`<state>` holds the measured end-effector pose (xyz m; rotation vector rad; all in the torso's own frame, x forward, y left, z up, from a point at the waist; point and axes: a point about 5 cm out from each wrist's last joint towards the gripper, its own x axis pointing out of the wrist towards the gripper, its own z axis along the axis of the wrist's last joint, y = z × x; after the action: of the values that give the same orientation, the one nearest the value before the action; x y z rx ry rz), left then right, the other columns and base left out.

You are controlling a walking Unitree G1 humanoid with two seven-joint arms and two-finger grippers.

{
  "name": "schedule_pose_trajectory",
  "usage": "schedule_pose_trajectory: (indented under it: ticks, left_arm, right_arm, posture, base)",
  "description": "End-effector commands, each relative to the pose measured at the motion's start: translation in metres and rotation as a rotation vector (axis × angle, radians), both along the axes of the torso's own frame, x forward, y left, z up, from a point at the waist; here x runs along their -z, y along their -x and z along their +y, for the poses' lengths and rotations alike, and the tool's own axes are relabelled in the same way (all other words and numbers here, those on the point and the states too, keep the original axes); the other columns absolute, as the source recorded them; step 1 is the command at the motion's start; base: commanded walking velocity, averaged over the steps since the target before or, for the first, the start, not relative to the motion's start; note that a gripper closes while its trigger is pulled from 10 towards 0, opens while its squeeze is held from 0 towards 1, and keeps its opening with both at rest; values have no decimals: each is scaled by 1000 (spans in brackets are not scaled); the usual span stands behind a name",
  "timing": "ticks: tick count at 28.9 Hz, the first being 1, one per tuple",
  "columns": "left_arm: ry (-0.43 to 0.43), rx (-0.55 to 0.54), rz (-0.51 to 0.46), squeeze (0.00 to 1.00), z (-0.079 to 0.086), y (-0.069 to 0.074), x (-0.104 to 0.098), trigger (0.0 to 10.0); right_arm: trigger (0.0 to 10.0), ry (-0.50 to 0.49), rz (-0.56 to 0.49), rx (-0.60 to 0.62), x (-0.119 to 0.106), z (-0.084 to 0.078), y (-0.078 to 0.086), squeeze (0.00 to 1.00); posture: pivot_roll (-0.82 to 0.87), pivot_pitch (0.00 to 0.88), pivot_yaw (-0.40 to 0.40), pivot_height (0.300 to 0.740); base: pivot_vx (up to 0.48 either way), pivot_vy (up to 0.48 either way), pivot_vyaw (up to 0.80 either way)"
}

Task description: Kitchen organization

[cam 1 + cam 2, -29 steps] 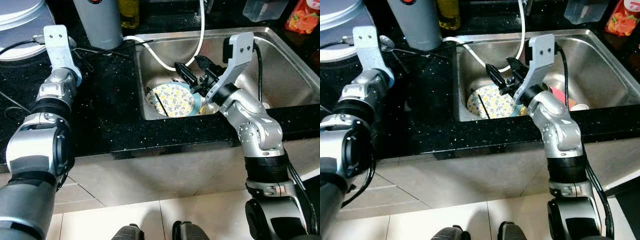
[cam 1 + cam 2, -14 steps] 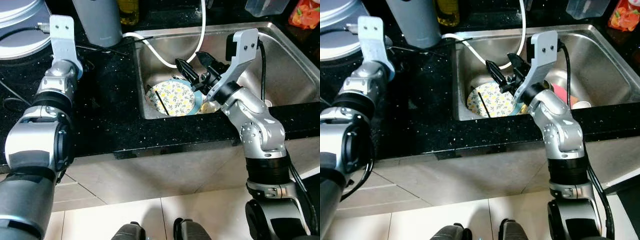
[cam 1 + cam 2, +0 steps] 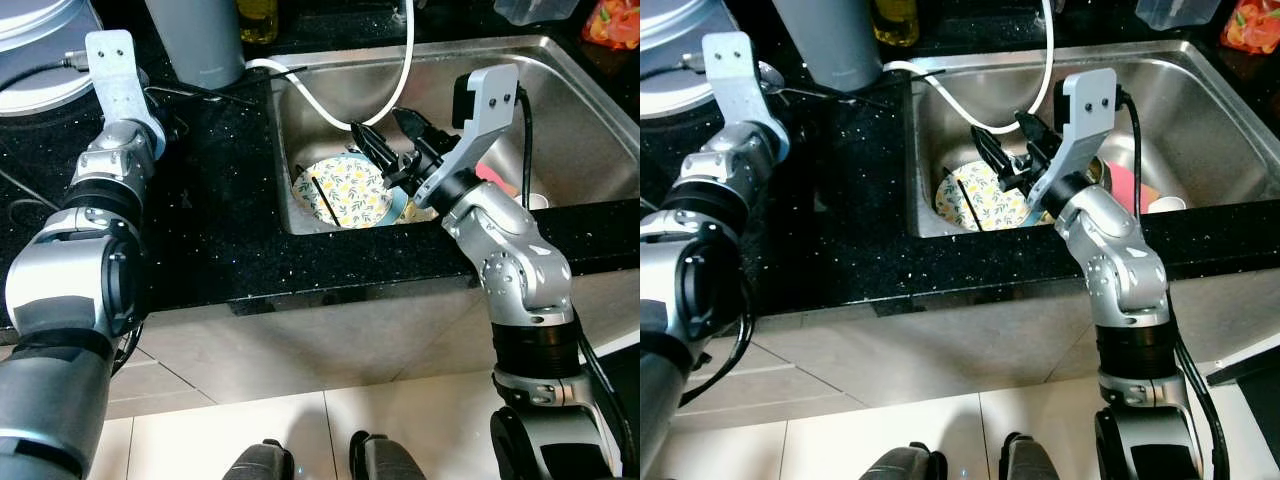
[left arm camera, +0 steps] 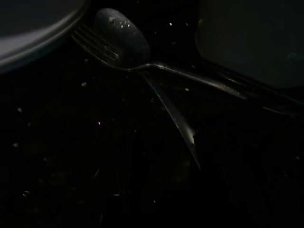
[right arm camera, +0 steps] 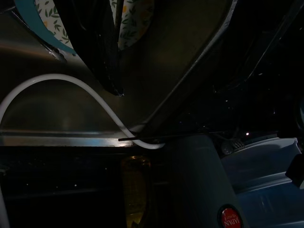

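Note:
A yellow-flowered plate with a teal rim (image 3: 352, 192) lies tilted at the near left of the steel sink (image 3: 580, 120), and a thin dark stick crosses it. My right gripper (image 3: 388, 140) hovers well above the plate, higher than the sink's rim. It is open, with its fingers spread and nothing between them. One black finger (image 5: 108, 57) shows in front of the plate (image 5: 135, 16) in the right wrist view. My left arm (image 3: 115, 160) reaches over the black counter toward a spoon (image 4: 121, 34) and a fork (image 4: 92, 40) that lie crossed there.
A white hose (image 3: 402, 75) loops into the sink. A pink item (image 3: 495, 175) and a white cup (image 3: 538, 201) sit at the sink's right. A grey canister (image 3: 195, 40), a yellow bottle (image 3: 258, 15) and a white lidded tub (image 3: 35, 45) stand on the counter (image 3: 220, 240).
The view has swayed a little. Neither gripper has visibly moved relative to the sink or the counter.

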<state>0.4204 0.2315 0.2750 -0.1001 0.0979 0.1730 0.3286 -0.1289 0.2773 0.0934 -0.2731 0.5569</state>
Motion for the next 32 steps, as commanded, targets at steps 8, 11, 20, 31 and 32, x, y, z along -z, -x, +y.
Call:
schedule_pose_trajectory:
  ticks: [8, 11, 20, 31, 32]
  left_arm:
    - [37, 89, 152, 0, -9, 3, 36, 10000]
    - [48, 89, 148, 0, -9, 3, 34, 10000]
    - [111, 101, 120, 0, -10, 2, 28, 10000]
    - [-314, 198, 193, 0, -14, 2, 40, 10000]
    - [-301, 188, 195, 0, -13, 2, 40, 10000]
  right_arm:
    - [10000, -17, 1, 8, 2, -1, 4, 0]
    - [10000, -18, 2, 8, 2, -1, 4, 0]
    - [10000, -18, -4, -4, 0, 3, 2, 0]
    - [10000, -23, 11, 15, 5, 0, 10, 0]
    - [10000, -23, 12, 16, 5, 0, 10, 0]
  posture:
    - [58, 209, 69, 740]
    - [58, 209, 69, 740]
    - [53, 195, 64, 740]
    - [32, 216, 81, 740]
    - [32, 216, 81, 740]
  base:
    - [0, 0, 0]
    - [0, 0, 0]
    - [0, 0, 0]
    - [0, 0, 0]
    - [0, 0, 0]
